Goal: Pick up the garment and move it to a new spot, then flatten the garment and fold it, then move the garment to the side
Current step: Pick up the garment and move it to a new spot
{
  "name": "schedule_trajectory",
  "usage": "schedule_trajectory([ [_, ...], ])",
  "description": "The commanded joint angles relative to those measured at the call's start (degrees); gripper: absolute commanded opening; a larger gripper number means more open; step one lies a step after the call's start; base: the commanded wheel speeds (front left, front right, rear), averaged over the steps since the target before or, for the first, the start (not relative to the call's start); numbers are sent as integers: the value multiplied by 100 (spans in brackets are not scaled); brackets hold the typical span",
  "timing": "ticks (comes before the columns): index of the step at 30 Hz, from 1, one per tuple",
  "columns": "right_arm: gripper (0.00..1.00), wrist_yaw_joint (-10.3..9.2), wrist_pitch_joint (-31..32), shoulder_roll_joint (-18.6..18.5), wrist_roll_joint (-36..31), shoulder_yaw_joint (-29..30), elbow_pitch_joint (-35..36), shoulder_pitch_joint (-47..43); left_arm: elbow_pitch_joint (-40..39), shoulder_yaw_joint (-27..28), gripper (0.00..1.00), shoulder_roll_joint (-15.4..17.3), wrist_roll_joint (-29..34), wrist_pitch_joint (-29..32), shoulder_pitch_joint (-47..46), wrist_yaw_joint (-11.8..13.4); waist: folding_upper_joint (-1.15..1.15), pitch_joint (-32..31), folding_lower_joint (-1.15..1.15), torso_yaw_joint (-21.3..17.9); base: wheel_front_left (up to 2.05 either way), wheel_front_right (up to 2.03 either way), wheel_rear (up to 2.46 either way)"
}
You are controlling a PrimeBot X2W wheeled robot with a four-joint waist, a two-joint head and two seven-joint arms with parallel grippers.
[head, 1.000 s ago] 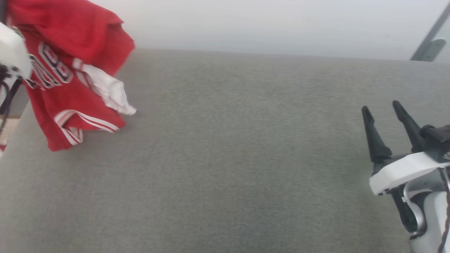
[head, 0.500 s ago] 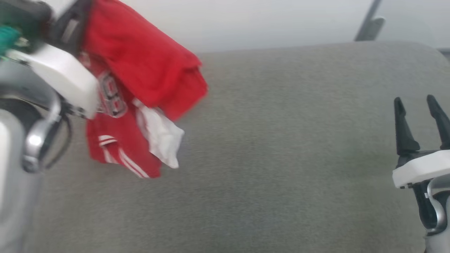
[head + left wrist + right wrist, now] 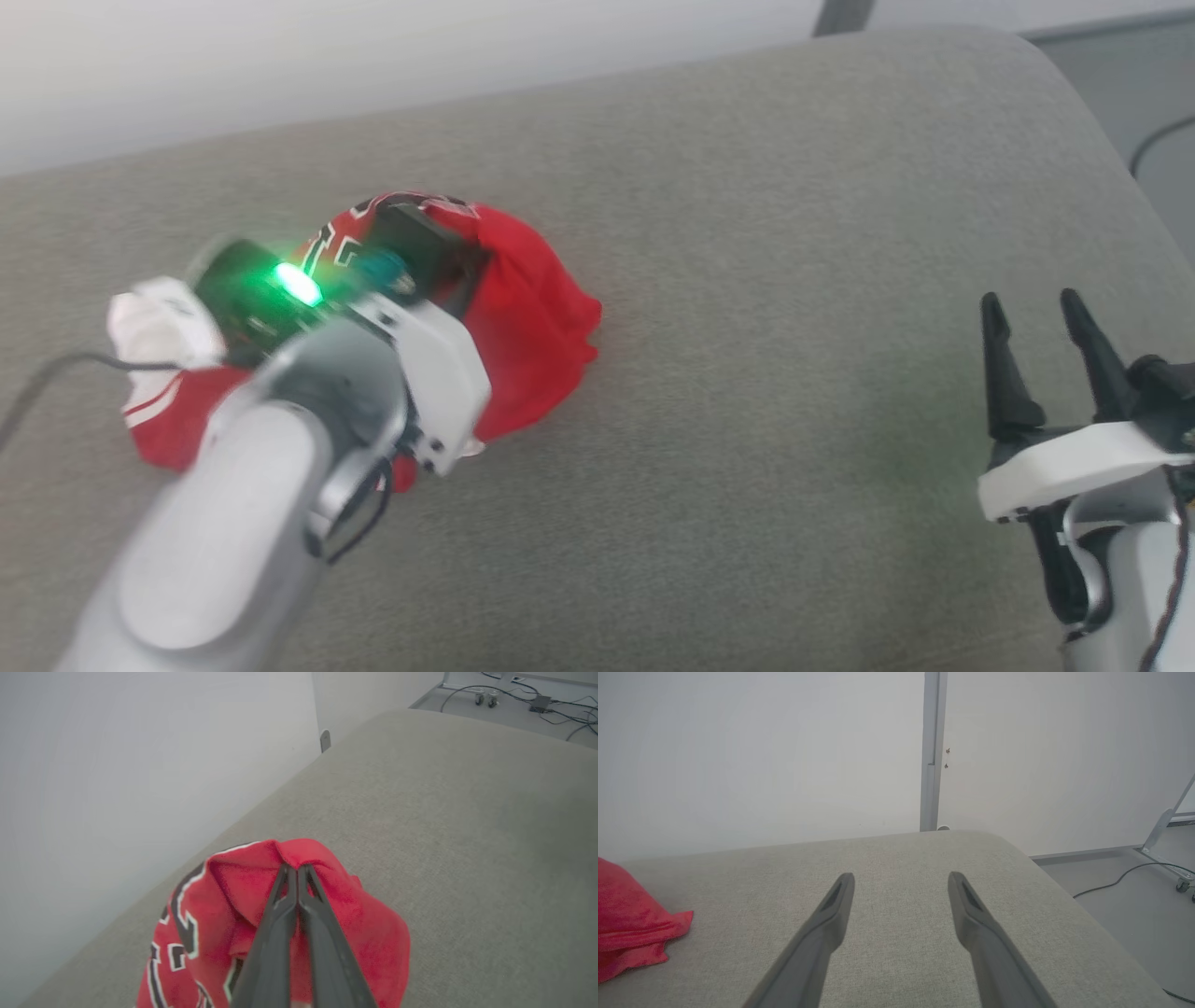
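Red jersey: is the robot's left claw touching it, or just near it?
Touching. The left wrist view shows the left gripper shut, with a fold of the red jersey pinched between its fingertips.

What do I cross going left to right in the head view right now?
The garment, bunched on the cushion and pinched by the shut left gripper → bare grey cushion → the open right gripper. The left arm overlaps the garment, so it gets no separate place.
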State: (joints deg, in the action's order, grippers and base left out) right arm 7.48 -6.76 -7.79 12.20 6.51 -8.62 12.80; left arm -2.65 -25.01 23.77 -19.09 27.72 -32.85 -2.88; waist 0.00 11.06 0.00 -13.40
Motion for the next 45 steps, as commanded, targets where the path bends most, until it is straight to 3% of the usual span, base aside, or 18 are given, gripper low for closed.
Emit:
schedule_trajectory([
  [1,100,3,-109,42,45,-47,-124,82,306,-113,0,-67,93,-106,105,-54,0,113,0,-169,0,0,0],
  [13,100,3,-442,85,110,-417,-768,359,2811,-657,0,-648,42,-743,-25,-240,0,164,0,-346,0,0,0],
  [18,100,3,-467,52,96,-485,-894,405,3413,-802,0,-845,-40,-926,-128,-319,0,71,0,-279,0,0,0],
  [19,100,3,-473,35,91,-495,-926,406,3555,-835,29,-890,-71,-971,-153,-341,0,30,0,-255,0,0,0],
  [21,100,3,-479,11,113,-530,-964,401,3731,-872,100,-947,-94,-1087,-242,-369,0,-70,0,-201,0,0,0],
  [30,100,3,-382,-184,146,-584,-1012,155,3612,-717,100,-915,-485,-1876,-235,-428,0,-701,0,197,0,0,0],
  [40,100,3,-374,-334,223,-582,-962,-116,2811,59,100,-233,-811,-2955,418,-99,0,-1182,0,710,0,0,0],
  [45,100,3,-453,-410,209,-514,-967,-265,2452,520,100,192,-1013,-3357,1068,189,0,-1339,0,961,0,0,0],
])
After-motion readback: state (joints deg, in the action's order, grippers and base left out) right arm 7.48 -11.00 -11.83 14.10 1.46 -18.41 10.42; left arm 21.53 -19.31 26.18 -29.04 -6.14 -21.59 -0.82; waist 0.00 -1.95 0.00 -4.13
